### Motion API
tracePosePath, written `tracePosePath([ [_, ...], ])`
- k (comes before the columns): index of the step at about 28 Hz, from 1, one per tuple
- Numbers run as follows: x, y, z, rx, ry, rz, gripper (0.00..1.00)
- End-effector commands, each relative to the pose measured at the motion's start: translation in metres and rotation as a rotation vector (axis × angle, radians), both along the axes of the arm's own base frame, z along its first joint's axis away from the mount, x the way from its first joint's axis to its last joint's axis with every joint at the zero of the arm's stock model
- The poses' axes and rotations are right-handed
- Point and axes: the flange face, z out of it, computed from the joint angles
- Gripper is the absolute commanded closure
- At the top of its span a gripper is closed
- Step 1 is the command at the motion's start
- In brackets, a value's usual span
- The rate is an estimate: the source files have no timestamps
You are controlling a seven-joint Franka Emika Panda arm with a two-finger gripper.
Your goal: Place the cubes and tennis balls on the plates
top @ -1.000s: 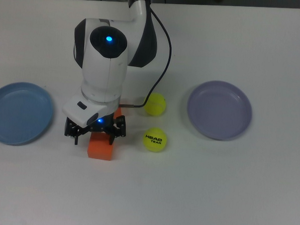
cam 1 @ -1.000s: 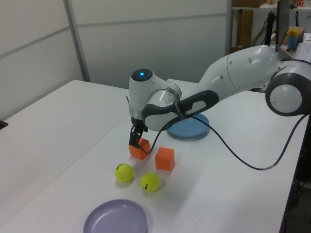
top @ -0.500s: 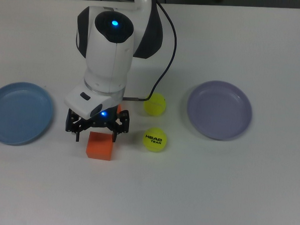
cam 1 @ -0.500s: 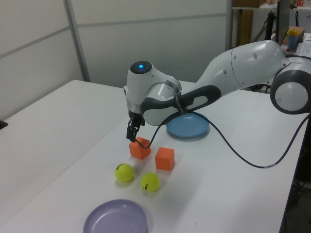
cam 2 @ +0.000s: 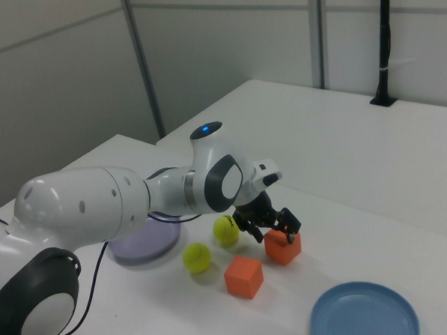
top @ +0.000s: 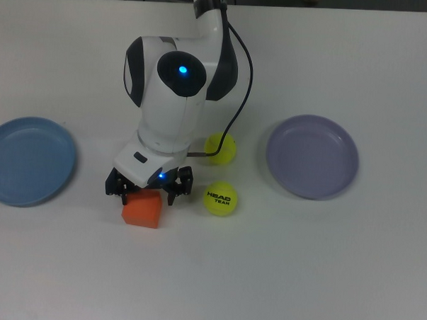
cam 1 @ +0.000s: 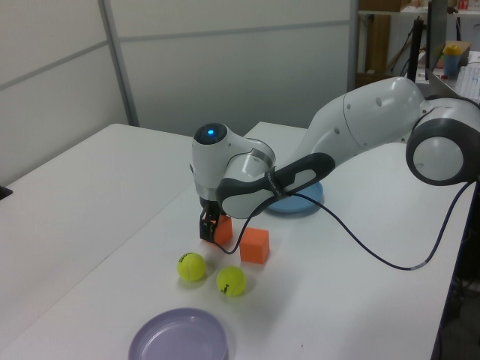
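My gripper (top: 148,190) is open and low over one orange cube (top: 142,211), its fingers spread wider than the cube at the cube's far edge. The left view shows the gripper (cam 1: 208,228) down at that cube (cam 1: 223,229), partly covering it. From the right, the gripper (cam 2: 270,225) is just above the same cube (cam 2: 283,247). The second cube (cam 1: 254,245) stands free beside it and is hidden under my arm in the top view. Two tennis balls (top: 220,198) (top: 221,148) lie on the table between the cubes and the lavender plate (top: 312,156). The blue plate (top: 25,161) is bare.
My arm and its black cable (top: 239,97) reach in from the top view's top edge and cover the table behind the cubes. The white table (top: 265,276) carries nothing else. In the left view the arm hides part of the blue plate (cam 1: 304,204).
The gripper rose off the cube, shifted a little toward the top view's right, then came down at the cube again. The cubes, balls and plates have stayed put.
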Motion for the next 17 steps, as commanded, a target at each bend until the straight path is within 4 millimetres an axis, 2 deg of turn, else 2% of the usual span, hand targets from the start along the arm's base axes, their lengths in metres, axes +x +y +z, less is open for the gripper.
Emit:
tracePosePath([
  [1, -0.0048, 0.0009, -0.0042, -0.018, 0.005, -0.018, 0.17],
  [5, -0.0044, 0.0009, -0.0024, -0.017, 0.002, -0.020, 0.23],
  [6, -0.0044, 0.0009, -0.0024, -0.017, 0.002, -0.020, 0.30],
  [8, -0.0041, 0.0008, -0.0016, -0.018, 0.000, -0.018, 0.53],
  [13, -0.0052, 0.0017, -0.0034, -0.023, 0.005, -0.015, 0.85],
  [14, -0.0053, 0.0016, -0.0035, -0.024, 0.006, -0.015, 0.83],
  [15, -0.0054, 0.0015, -0.0026, -0.024, 0.006, -0.016, 0.74],
  [16, -0.0050, 0.0015, -0.0007, -0.022, 0.003, -0.018, 0.51],
  [17, -0.0047, 0.0015, 0.0011, -0.022, 0.000, -0.019, 0.14],
])
